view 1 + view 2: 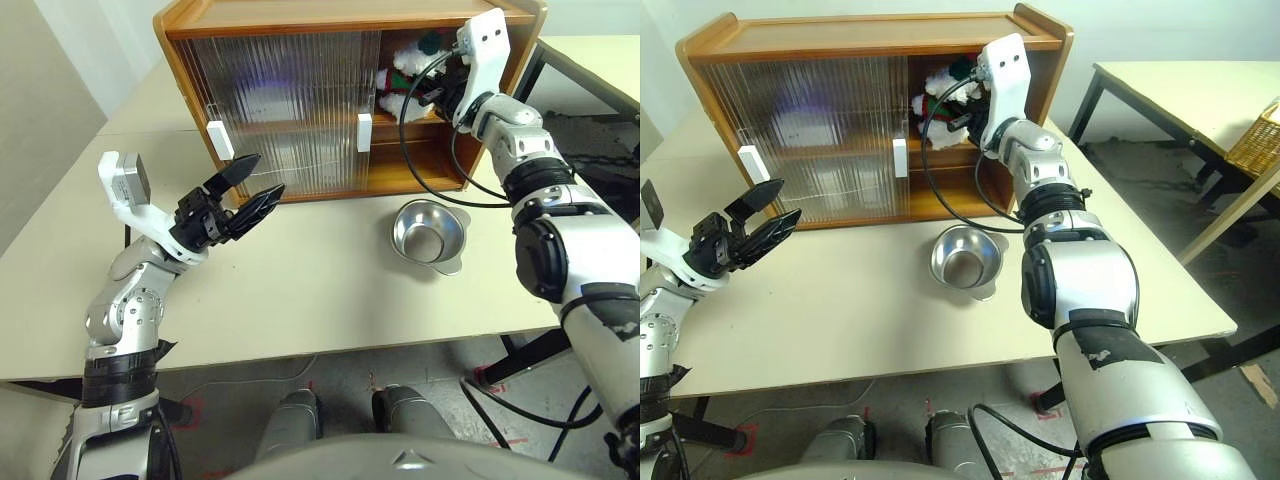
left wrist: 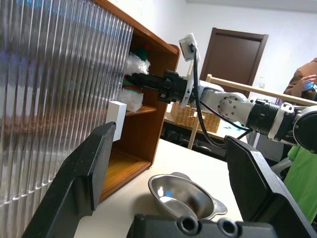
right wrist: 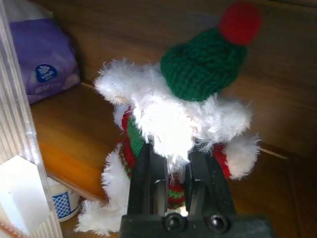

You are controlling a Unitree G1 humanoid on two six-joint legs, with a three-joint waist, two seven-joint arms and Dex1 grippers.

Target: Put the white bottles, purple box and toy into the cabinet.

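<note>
Up on the cabinet's (image 1: pixel 300 20) inner shelf, the right gripper (image 3: pixel 171 171) is pinching the fluffy white toy (image 3: pixel 173 124) by its red and green middle, so the thing sits upright over the wood with its green cap and red knob on top. Gripping it low like that probably keeps it from flopping, and I can't tell if it's actually resting on the shelf.

Sliding doors (image 1: pixel 285 100) are both pushed to 1 side, which is why the arm can reach in through the open end at all. The purple box (image 3: pixel 44 62) is already tucked further back on the same shelf, and 1 white bottle (image 3: pixel 62 201) peeks out on the level below.

Left gripper (image 1: pixel 250 190) hangs over the table (image 1: pixel 320 290) with its fingers spread wide and nothing in them, parked out of the way I guess. A steel bowl (image 1: pixel 430 235) sits on the table near the open end.
</note>
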